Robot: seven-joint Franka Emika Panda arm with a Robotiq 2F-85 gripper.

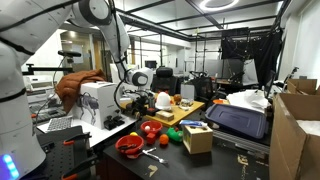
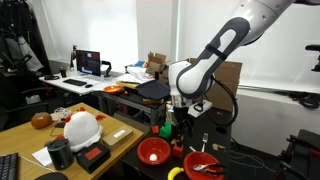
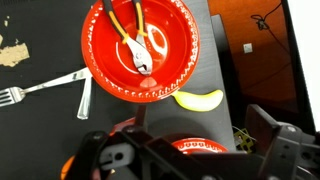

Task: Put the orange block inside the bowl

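Observation:
The bowl [image 2: 153,150], bright red and round, lies on the dark table just below my gripper [image 2: 172,122]. In the wrist view only part of its rim [image 3: 195,146] shows between the spread fingers of my gripper [image 3: 195,125]. The fingers are apart and I see nothing between them. I cannot pick out the orange block with certainty. A small orange patch [image 3: 70,165] shows at the lower left edge of the wrist view, beside the gripper body. The bowl [image 1: 150,130] and the gripper [image 1: 133,100] also show in an exterior view.
A second red bowl [image 3: 140,45] holds yellow-handled pliers and shows in both exterior views [image 1: 130,145] [image 2: 205,165]. A fork [image 3: 40,92] and a yellow banana [image 3: 200,99] lie next to it. A cardboard box [image 1: 197,138] stands on the table. A wooden table [image 2: 60,135] carries a white plush toy.

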